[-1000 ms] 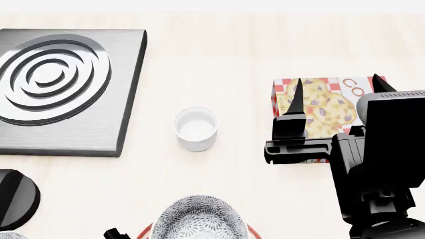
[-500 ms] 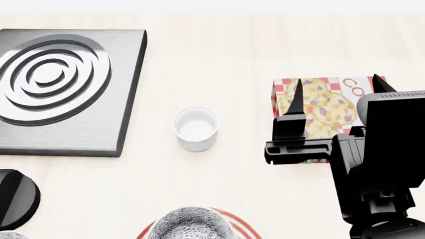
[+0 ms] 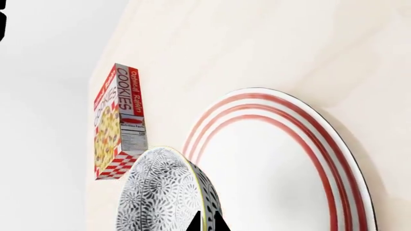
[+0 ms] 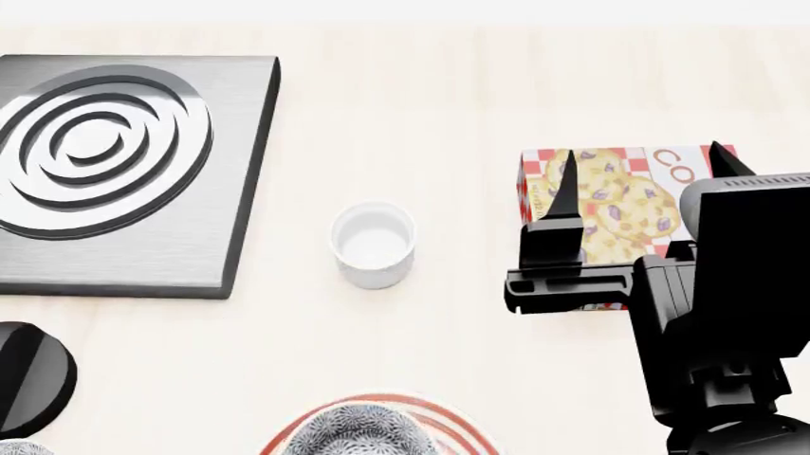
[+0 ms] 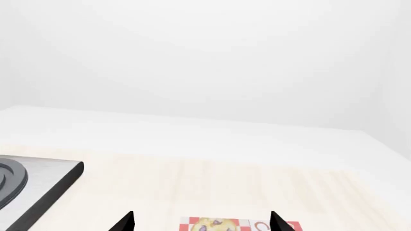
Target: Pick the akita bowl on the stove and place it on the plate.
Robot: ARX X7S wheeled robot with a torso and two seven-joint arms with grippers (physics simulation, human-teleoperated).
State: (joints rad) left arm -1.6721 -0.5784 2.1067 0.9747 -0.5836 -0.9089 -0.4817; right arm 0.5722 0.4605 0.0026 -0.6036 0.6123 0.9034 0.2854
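1. Red-and-white checked cookie box (image 3: 117, 122): the left wrist view shows its side panel reading "Oatmeal Raisin COOKIES", with a nutrition panel too small to read. The head view shows only its cookie-pictured top face and the letters "CO".
2. Akita bowl (image 3: 168, 192): in the left wrist view it is seen tilted on edge, pinched at its rim by the left gripper (image 3: 207, 222), whose two dark fingertips (image 3: 220, 225) clamp the wall from either side. Jaws clenched on the bowl.
3. Plate (image 3: 334, 159): red-ringed and white, lying just beside and under the bowl in the left wrist view. Whether the bowl touches it cannot be told.
4. Head view: the bowl shows only as a speckled arc at the lower edge, over the plate's red rings. The left gripper itself is out of that view.
5. Stove (image 4: 215, 161): burner rings bare, with a black knob (image 4: 32, 377) near its front corner. Only the head view shows the knob and the white cup (image 4: 374, 245) standing between stove and box.
6. Right gripper (image 4: 639, 185): raised above the cookie box, fingers spread apart, holding nothing. The right wrist view confirms both tips wide, the box between them and a stove corner to one side.
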